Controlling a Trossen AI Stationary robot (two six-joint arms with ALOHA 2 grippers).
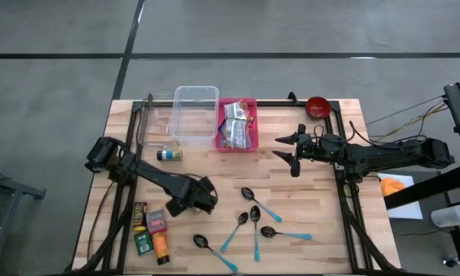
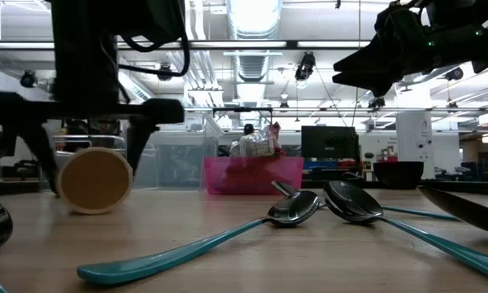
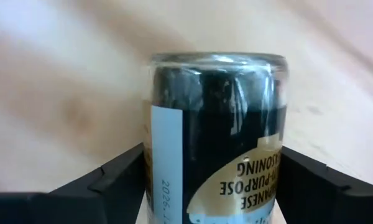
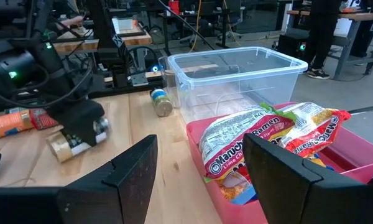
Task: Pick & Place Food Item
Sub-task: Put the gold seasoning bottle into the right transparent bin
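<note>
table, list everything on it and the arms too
clear bins: 2, see-through, far middle of the table
pink bin: 1, pink, right beside the clear bins, holding ramen packs
ramen packs: at least 2, red and white print, inside the pink bin
small jar: 1, black lid, lying on its side in front of the clear bins
spoons: 5, dark bowls with teal handles, near middle of the table
packets: several, red, green and orange, near left corner
bowl: 1, red, far right corner
seasoning jar: 1, dark with a blue label, between the left claw's fingers
left claw: 1, dark, near left of middle, around the seasoning jar
right claw: 1, dark, open, empty, right of the pink bin
</note>
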